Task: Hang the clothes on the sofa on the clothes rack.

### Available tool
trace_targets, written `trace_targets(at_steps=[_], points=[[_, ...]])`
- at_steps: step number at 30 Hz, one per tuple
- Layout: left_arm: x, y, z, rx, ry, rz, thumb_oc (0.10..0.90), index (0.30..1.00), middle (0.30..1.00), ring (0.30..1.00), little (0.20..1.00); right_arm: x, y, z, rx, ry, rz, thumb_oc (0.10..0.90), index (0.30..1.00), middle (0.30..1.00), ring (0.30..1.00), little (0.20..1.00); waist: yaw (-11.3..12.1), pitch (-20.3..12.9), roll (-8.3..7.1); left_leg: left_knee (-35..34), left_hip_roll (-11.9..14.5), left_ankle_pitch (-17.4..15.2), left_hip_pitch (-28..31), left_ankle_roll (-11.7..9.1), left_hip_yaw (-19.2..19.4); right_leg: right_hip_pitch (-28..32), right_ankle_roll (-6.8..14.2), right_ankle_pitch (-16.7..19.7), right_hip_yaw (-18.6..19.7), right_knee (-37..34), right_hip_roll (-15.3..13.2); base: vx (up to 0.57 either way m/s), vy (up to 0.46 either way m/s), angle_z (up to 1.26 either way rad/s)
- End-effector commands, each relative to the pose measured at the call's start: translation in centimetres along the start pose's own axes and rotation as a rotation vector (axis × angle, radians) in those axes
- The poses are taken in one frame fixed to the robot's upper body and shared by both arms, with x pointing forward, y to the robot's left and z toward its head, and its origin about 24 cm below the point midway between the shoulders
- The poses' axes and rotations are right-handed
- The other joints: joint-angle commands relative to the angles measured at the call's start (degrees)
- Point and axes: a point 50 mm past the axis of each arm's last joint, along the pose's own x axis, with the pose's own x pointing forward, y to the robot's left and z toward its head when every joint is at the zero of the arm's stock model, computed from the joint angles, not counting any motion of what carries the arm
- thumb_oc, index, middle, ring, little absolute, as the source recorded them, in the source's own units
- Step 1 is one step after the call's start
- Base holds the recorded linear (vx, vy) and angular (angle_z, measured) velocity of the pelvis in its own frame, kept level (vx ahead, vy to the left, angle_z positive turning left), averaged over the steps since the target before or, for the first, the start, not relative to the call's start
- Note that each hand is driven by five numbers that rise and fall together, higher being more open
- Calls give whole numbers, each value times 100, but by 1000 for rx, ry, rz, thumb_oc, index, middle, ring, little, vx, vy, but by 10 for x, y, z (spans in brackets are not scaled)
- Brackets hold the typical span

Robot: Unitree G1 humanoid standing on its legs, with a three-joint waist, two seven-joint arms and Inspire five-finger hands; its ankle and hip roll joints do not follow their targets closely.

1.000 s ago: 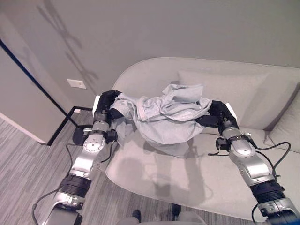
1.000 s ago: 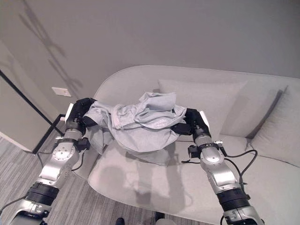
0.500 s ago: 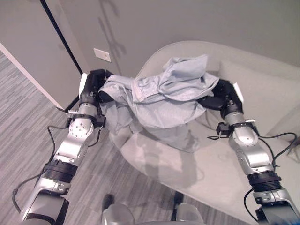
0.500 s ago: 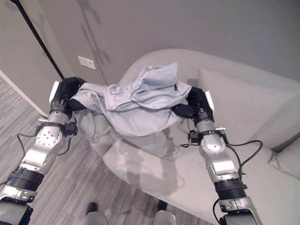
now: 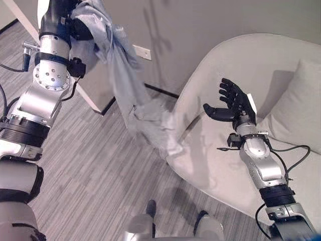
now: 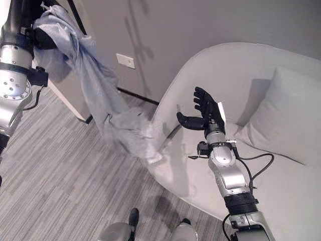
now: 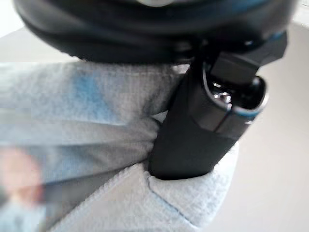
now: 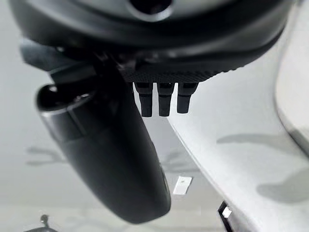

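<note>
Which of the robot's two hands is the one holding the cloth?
The left hand, raised high, grips the pale blue garment, which hangs down from it. The right hand is open over the sofa, holding nothing.

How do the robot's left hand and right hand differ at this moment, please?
The left hand is raised high and curled round the pale blue garment, which hangs toward the floor; the right hand holds nothing. The left hand's fingers are closed on cloth, while the right hand's fingers are spread open above the sofa. Both hands are dark.
</note>
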Motion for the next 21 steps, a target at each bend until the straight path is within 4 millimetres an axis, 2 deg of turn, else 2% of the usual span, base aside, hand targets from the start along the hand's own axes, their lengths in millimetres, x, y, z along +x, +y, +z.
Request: trace_targets(at_steps=[1, 4, 7, 11, 12, 14, 15, 16, 17, 19, 20, 21], points=[[30, 47, 66, 90, -271, 131, 400, 300, 300, 300, 300, 0, -20, 33, -30, -203, -11, 800, 900, 900, 900, 900, -243, -1011, 19, -366, -664, -146, -16, 73, 329, 984, -60, 482, -82, -1568, 460, 17, 3, 20], [38, 47, 75, 100, -285, 124, 400, 300, 300, 300, 300, -8, -19, 22, -37, -167, 19, 800, 900, 900, 900, 900, -295, -1102, 42, -366, -686, -201, -9, 74, 373, 1105, -41, 574, -137, -1810, 486, 17, -1, -3], [43, 50, 90, 97, -326, 129, 400, 300, 300, 300, 300, -15, -20, 14, -134, -134, 70, 800, 900, 900, 900, 900, -356, -1138, 86, -366, -702, -185, 31, 80, 365, 1116, -30, 610, -140, -1824, 466, 4, -7, 19], [48, 56, 107, 98, -372, 145, 400, 300, 300, 300, 300, -13, -16, 10, -184, -109, 140, 800, 900, 900, 900, 900, -344, -1183, 103, -366, -675, -213, 96, 78, 387, 1138, 17, 574, -177, -1824, 456, -1, -4, -1], [51, 59, 119, 74, -403, 162, 400, 300, 300, 300, 300, -9, -13, 9, -190, -102, 167, 800, 900, 900, 900, 900, -312, -1130, 94, -366, -648, -131, 154, 50, 408, 1160, 24, 590, -213, -1824, 438, -72, -19, 1], [51, 59, 124, 58, -419, 171, 400, 300, 300, 300, 300, -7, -12, 10, -197, -104, 170, 800, 900, 900, 900, 900, -295, -1056, 61, -213, -635, -104, 71, 3, 460, 1179, 31, 600, -258, -1824, 386, -116, 9, 4], [53, 59, 134, 22, -451, 182, 400, 300, 300, 300, 300, -1, -14, 17, -230, -123, 170, 800, 900, 900, 900, 900, -311, -904, -9, 350, -511, -169, -325, -166, 782, 1197, 45, 630, -395, -1824, 228, -165, 87, 12], [54, 59, 139, 3, -467, 186, 400, 300, 300, 300, 300, 3, -12, 22, -263, -140, 185, 800, 900, 900, 900, 900, -289, -890, -28, 432, -321, -184, -387, -223, 904, 1203, 53, 647, -449, -1824, 137, -166, 87, 23], [54, 59, 139, 3, -468, 186, 400, 300, 300, 300, 300, 4, -12, 22, -263, -142, 185, 800, 900, 900, 900, 900, -288, -885, -29, 442, -316, -191, -392, -225, 909, 1201, 52, 648, -445, -1824, 140, -37, 95, 34], [55, 59, 141, -30, -473, 187, 400, 300, 300, 300, 300, 6, 0, 19, -271, -132, 247, 800, 900, 900, 900, 900, -256, -929, -67, 265, 22, -91, -279, -273, 707, 1158, 78, 687, -434, -1809, 24, 25, 124, 17], [53, 59, 141, -52, -476, 187, 400, 300, 300, 300, 300, 5, 3, 16, -295, -118, 274, 800, 900, 900, 900, 900, -265, -954, 1, 32, 266, 43, -97, -329, 505, 1110, 98, 624, -429, -1749, -12, 45, 171, -11], [53, 57, 143, -63, -485, 182, 400, 300, 300, 300, 300, 4, 2, 15, -310, -112, 283, 800, 900, 900, 900, 900, -298, -971, 84, -202, 339, 123, 6, -356, 328, 1116, 106, 573, -434, -1704, -7, 50, 191, -15]])
